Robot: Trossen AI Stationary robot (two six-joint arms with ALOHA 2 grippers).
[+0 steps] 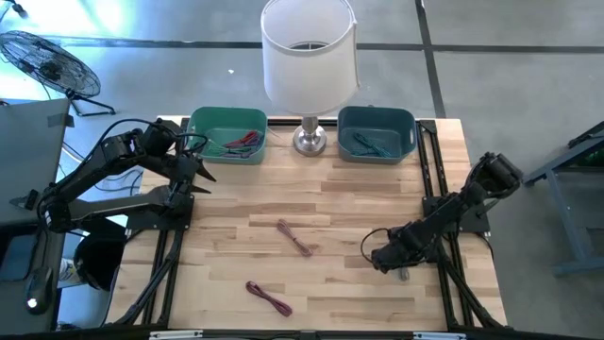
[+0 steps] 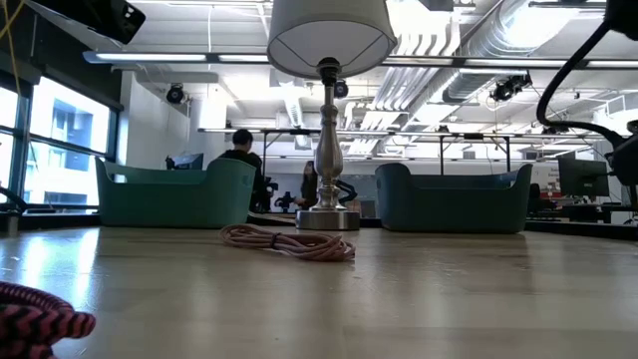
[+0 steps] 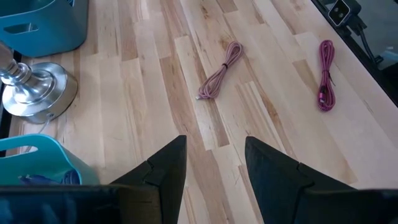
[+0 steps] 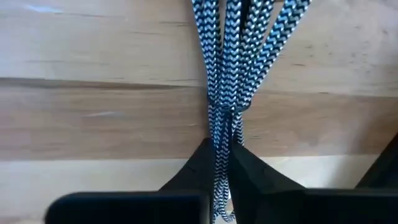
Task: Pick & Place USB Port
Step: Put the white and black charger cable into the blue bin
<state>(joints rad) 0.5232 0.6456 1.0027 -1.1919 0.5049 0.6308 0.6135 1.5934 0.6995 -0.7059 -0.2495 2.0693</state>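
Observation:
My right gripper (image 1: 382, 260) is low over the table's right near part, shut on a black-and-white braided cable (image 4: 233, 56). In the right wrist view the cable's strands fan out over the wood beyond the fingers. My left gripper (image 1: 200, 173) hovers open beside the green bin (image 1: 226, 134), touching nothing; its fingers (image 3: 168, 165) point over bare wood. A pink coiled cable (image 1: 294, 236) lies flat mid-table. A magenta cable (image 1: 269, 297) lies nearer the near edge. Both also show in the left wrist view, the pink cable (image 3: 217, 71) and the magenta cable (image 3: 324, 74). My right gripper pinches the braided cable's gathered strands (image 4: 224, 124) between its two fingers (image 4: 202, 163), several strands together. The fingers lie along the bundle, slanting down at the table. The strands ahead of the fingers run close over the wood; whether they rest on it, I cannot tell.
The green bin holds several cables, and the blue bin (image 1: 376, 132) holds one. Between the bins at the far edge stands a lamp with a white shade (image 1: 310, 52) on a metal base (image 1: 310, 140). Bare wood lies between the two loose cables and the bins.

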